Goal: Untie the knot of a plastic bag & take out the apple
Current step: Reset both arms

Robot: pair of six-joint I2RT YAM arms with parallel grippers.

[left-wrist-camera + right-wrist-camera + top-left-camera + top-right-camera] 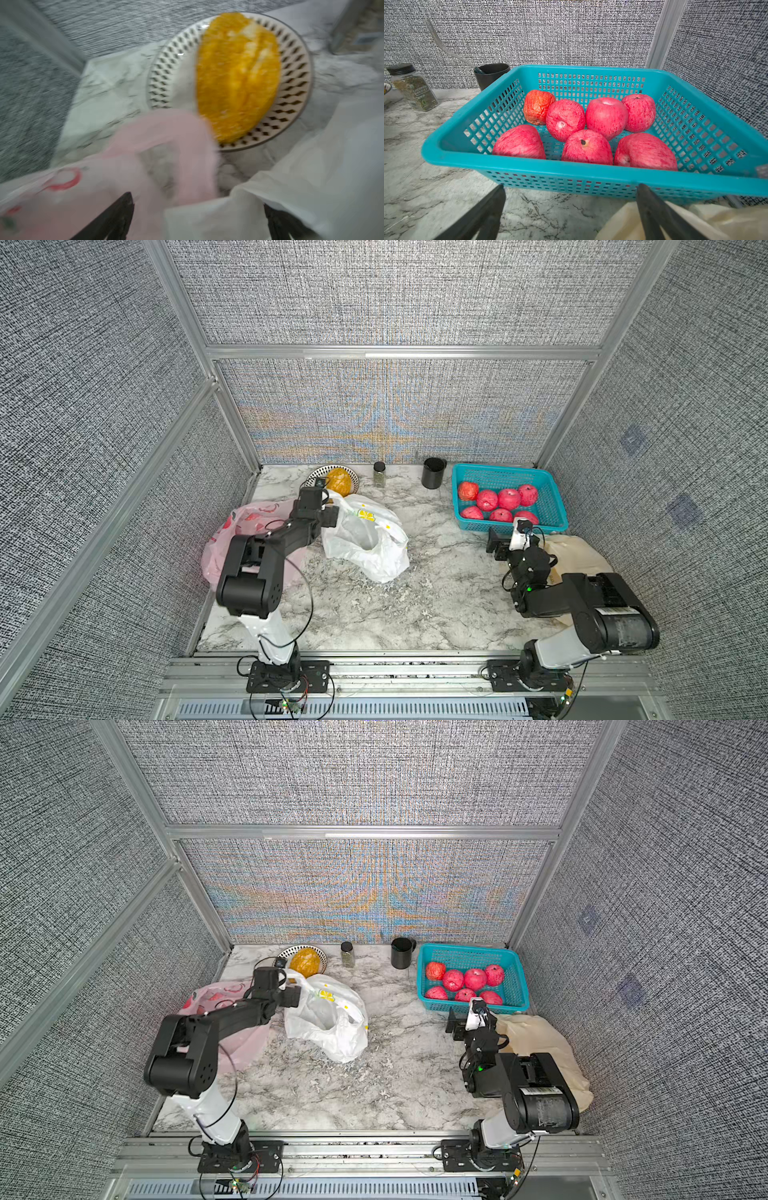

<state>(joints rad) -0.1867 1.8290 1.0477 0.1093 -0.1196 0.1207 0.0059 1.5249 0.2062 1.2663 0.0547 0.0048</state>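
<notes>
Left gripper (197, 200) is being held wide open, empty, between pink bag (52, 207) and white bag (311, 176). Right gripper (571, 187) is being held open, empty, before the teal basket (508, 164) of apples (606, 116).

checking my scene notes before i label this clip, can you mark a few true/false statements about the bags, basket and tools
1. The teal basket holds seven apples. True.
2. The right tool is shut on an apple. False: it is open and empty, in front of the basket.
3. The white bag lies between the pink bag and the basket. True.
4. The black cup stands inside the basket. False: it stands on the table beside it.
</notes>
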